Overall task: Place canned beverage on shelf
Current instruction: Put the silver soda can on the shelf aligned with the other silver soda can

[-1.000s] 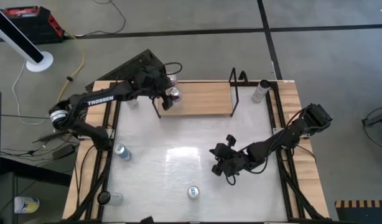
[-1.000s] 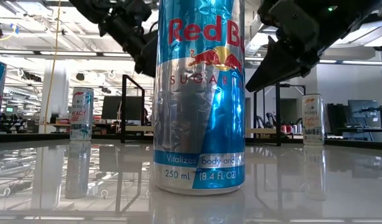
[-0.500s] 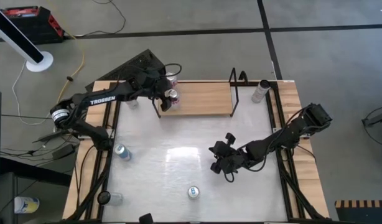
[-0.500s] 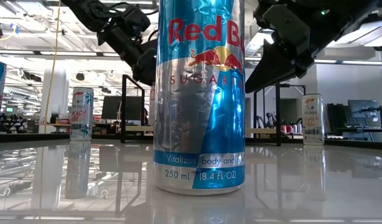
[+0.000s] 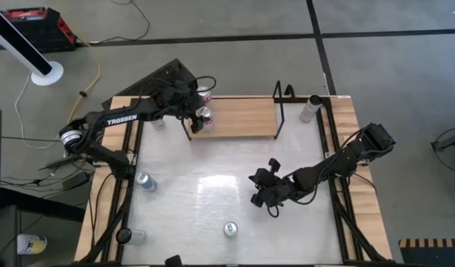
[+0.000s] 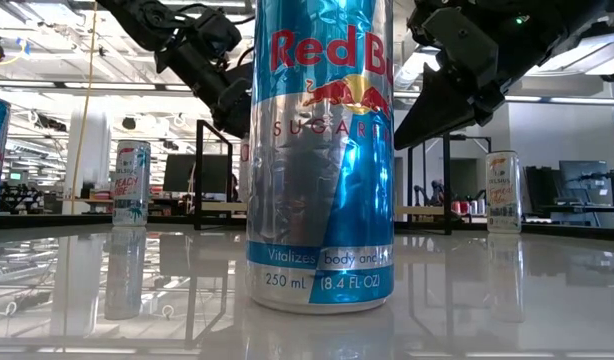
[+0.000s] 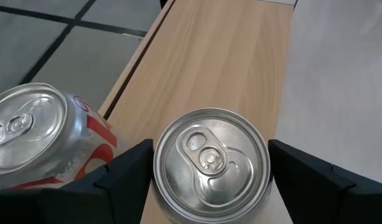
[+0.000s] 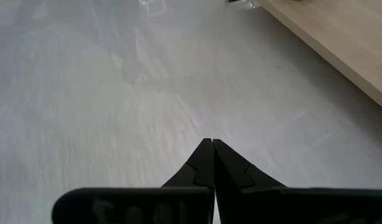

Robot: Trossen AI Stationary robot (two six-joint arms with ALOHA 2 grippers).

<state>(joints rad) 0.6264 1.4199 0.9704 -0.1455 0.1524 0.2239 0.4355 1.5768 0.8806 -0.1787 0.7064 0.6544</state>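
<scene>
Left gripper (image 7: 209, 177): over the shelf's left end, fingers (image 7: 125, 168) apart either side of a silver-topped can (image 7: 211, 165), not clearly pressing it.
Can: upright on the shelf (image 5: 242, 117), beside a red-and-white can (image 7: 45, 146).
Right gripper (image 8: 211, 152): fingers together, low over the white tabletop (image 5: 213, 200).

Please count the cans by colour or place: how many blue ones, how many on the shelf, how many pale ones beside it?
Blue cans: 2
Cans on the shelf: 2
Pale cans beside the shelf: 2
Total: 6. A pale thing at the front left corner is too unclear to count.
</scene>
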